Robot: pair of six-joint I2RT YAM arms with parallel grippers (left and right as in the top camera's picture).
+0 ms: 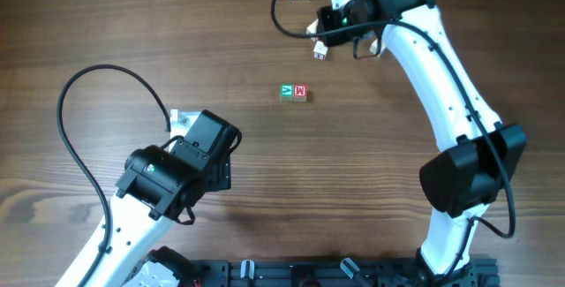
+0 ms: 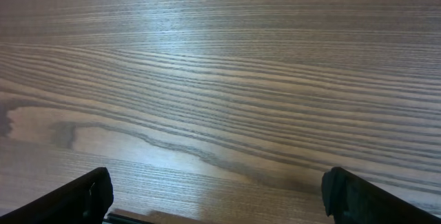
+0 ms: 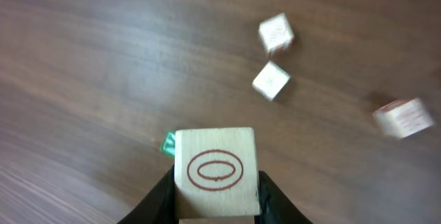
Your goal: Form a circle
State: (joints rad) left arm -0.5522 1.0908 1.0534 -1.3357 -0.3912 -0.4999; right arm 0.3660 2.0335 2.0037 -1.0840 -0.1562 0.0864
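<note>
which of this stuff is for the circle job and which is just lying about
For the job: oval-marked block, shut in the right gripper jaws; green-and-red block pair; loose blocks beyond.
Just there: black base rail; left gripper, jaws open over the table.

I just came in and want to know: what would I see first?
Probably the wooden block with a red oval, pinched in the right gripper up close in its wrist camera. Next, a green block and a red block sitting side by side in the middle. The left gripper hangs wide open over the table.
</note>
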